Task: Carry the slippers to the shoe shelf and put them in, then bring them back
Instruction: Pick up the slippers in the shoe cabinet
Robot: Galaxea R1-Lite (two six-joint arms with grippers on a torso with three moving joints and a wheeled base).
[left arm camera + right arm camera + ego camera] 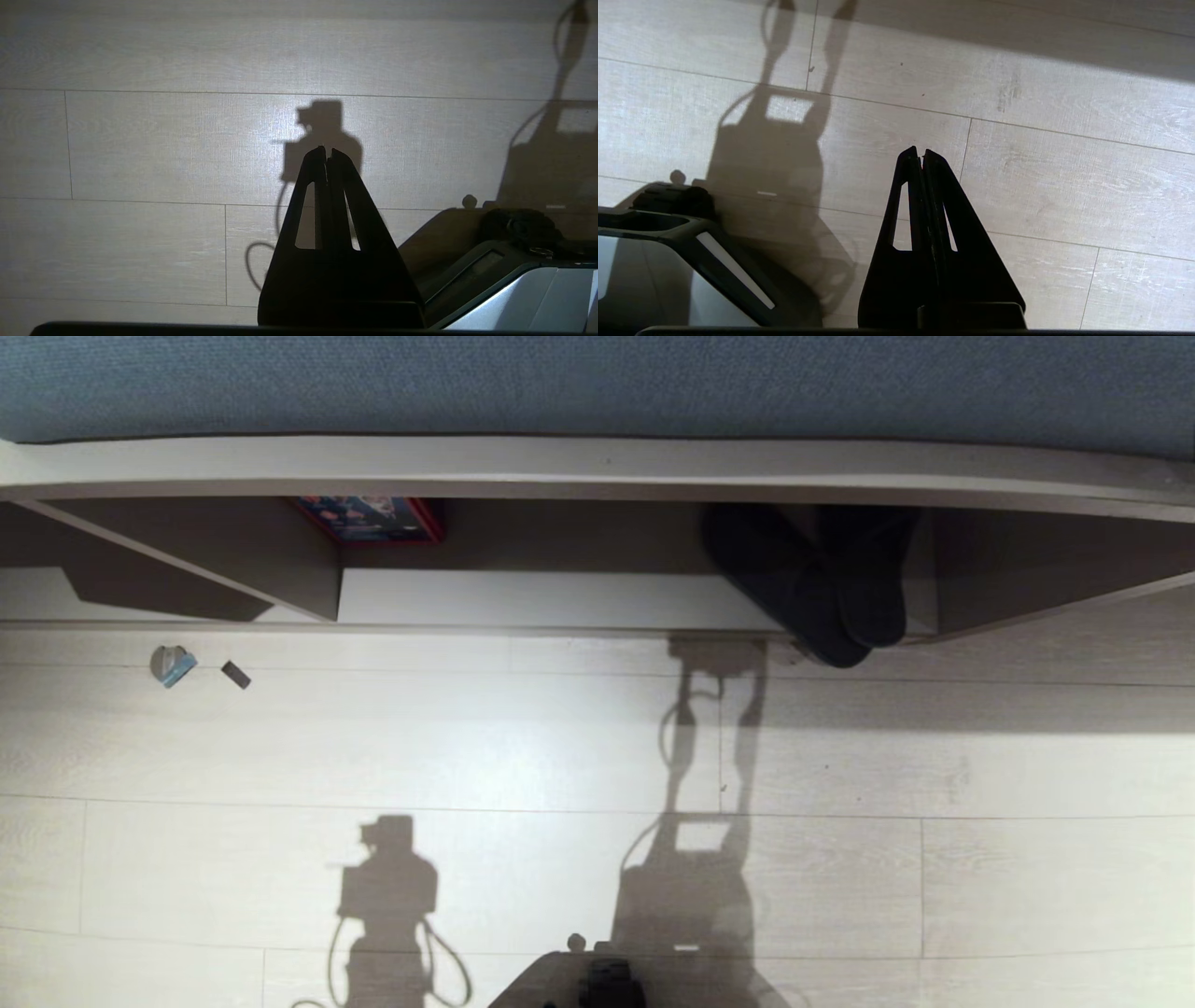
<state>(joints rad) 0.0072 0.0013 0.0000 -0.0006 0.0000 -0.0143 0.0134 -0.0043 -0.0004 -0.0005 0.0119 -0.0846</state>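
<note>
left end effector (327,151) hangs over bare floor (140,149), fingers pressed together, holding nothing. right end effector (921,153) likewise, tips together and empty. slippers (822,588) lie in the shoe shelf (597,476), in its right compartment, toes poking past the front edge.

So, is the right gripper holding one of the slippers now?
No, the right gripper has its fingers shut together with nothing between them, and only bare floor lies beyond it.
</note>
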